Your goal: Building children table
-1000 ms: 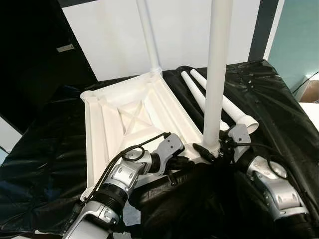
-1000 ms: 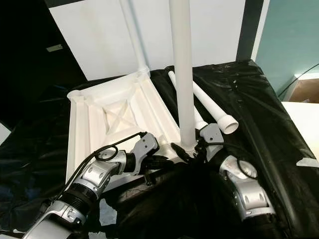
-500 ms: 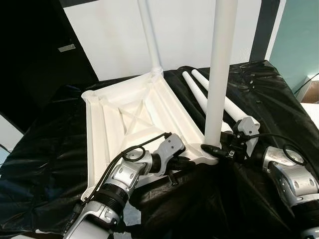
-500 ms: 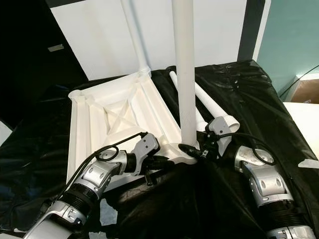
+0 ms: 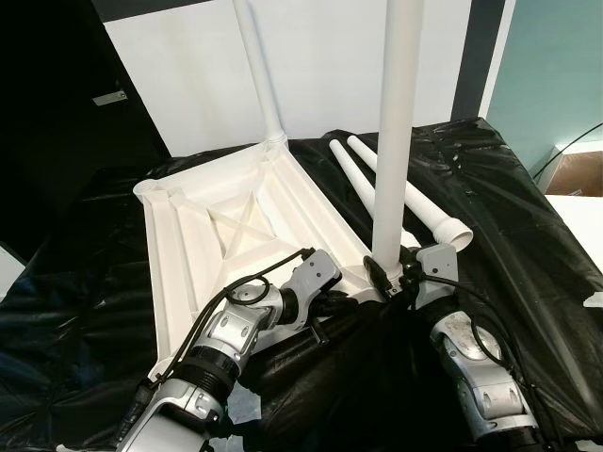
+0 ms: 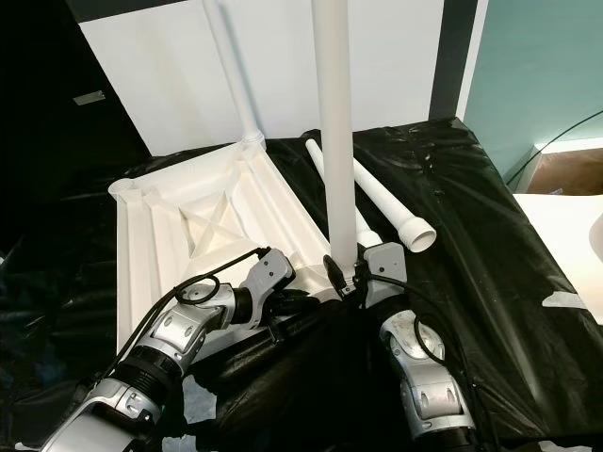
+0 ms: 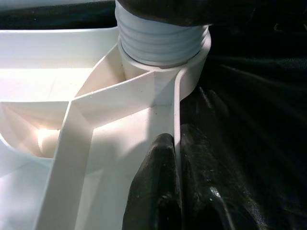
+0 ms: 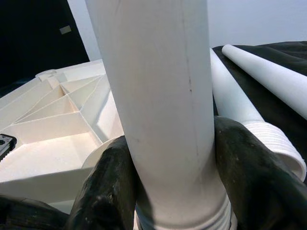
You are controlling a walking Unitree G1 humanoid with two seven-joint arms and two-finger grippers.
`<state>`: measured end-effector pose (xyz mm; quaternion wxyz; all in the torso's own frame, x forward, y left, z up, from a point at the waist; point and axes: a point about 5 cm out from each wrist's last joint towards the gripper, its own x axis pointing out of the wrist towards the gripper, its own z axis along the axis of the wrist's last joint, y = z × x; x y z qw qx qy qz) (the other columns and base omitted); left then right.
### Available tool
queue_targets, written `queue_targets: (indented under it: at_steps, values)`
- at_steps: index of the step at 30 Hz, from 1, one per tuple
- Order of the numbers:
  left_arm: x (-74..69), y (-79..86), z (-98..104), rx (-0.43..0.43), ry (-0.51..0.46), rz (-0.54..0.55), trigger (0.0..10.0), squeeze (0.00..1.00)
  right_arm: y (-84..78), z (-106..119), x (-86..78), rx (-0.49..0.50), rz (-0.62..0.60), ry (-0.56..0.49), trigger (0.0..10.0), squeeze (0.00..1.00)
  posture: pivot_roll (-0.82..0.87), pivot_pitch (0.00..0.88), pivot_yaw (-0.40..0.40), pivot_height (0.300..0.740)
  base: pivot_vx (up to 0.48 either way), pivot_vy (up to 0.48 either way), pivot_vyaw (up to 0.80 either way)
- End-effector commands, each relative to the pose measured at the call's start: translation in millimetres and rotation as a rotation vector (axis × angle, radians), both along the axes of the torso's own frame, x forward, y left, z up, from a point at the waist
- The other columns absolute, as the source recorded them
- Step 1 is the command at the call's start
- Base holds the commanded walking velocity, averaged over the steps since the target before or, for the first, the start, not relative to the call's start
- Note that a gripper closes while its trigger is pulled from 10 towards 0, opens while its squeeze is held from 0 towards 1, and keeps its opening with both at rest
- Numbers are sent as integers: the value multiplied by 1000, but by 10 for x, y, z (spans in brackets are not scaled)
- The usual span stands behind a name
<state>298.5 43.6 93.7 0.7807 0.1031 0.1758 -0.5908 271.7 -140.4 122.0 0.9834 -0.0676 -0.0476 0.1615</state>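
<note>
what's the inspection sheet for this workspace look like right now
surface: black sheet covering the work area
job's things: white tabletop upside down; far leg and near leg standing upright; two loose legs lying beside
clutter: nothing seen
grippers: left gripper pinching tabletop rim; right gripper clamped on near leg
cables: black wires on both arms
surroundings: white wall panel, teal wall
</note>
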Motion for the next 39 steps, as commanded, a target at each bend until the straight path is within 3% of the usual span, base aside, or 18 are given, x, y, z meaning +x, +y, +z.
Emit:
queue_targets:
  at_steps: [1,3,4,5,7,8,9,12,13,17,19,26,27,37,39]
  values:
    - [-149,22,-300,50,124,5,10000,0,-105,-80,9,-10,-71,44,0,0,-131,0,119,740,0,0,0]
    - [-149,19,-298,49,124,5,10000,0,-83,-81,4,-22,-53,44,0,0,-132,0,116,740,0,0,0]
    - [-147,14,-295,48,124,5,10000,0,-52,-89,3,-39,-34,48,8941,0,-132,0,116,740,0,0,0]
    - [-145,11,-293,47,123,5,10000,0,-28,-93,5,-58,-13,50,10000,0,-132,0,116,740,0,0,0]
    - [-143,9,-292,46,123,5,10000,0,-3,-96,5,-57,24,56,10000,8,-132,0,116,740,0,0,0]
    - [-141,7,-292,44,122,6,10000,0,30,-95,-1,-53,85,63,10000,1000,-132,0,116,740,0,0,0]
    - [-141,7,-292,44,122,6,10000,0,30,-95,-1,-53,85,63,10000,1000,-132,0,116,740,0,0,0]
    - [-132,4,-290,46,120,7,10000,0,44,-44,11,-105,291,60,10000,1000,-134,0,116,740,0,0,0]
    - [-131,2,-289,46,119,7,10000,0,19,-13,28,-123,360,63,10000,0,-136,0,117,740,0,0,0]
    - [-130,1,-288,46,119,6,10000,0,-40,42,65,-156,467,72,10000,0,-141,0,124,740,0,0,0]
    - [-136,-4,-290,48,119,-1,10000,0,-144,104,149,-223,541,82,10000,0,-141,0,124,740,0,0,0]
    - [-140,2,-293,45,120,7,10000,0,-263,182,285,-302,584,94,10000,0,-119,0,111,740,0,0,0]
    - [-143,16,-299,46,122,11,10000,0,-271,175,298,-301,601,111,0,0,-119,0,111,740,0,0,0]
    - [-139,62,-305,51,123,19,10000,0,-238,49,213,-203,638,198,0,0,-113,0,116,740,0,0,0]
    - [-129,59,-296,52,120,19,10000,0,-116,7,147,-144,512,130,0,0,-115,0,117,740,0,0,0]
